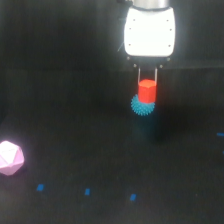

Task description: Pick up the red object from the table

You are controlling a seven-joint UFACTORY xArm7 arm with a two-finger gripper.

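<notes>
The red object (147, 91) is a small stubby hexagonal block, held between the two thin fingers of my gripper (147, 92) under the white gripper body (149, 32). The gripper is shut on it. The block appears lifted off the black table (100, 150), though its height is hard to judge. A spiky blue ball (142, 106) shows just below and partly behind the red block in the exterior view; I cannot tell whether they touch.
A larger pink faceted polyhedron (10, 158) lies at the exterior view's left edge. Small blue marks (87, 191) dot the table near the front. A faint blue mark (220, 134) sits at the exterior view's right edge.
</notes>
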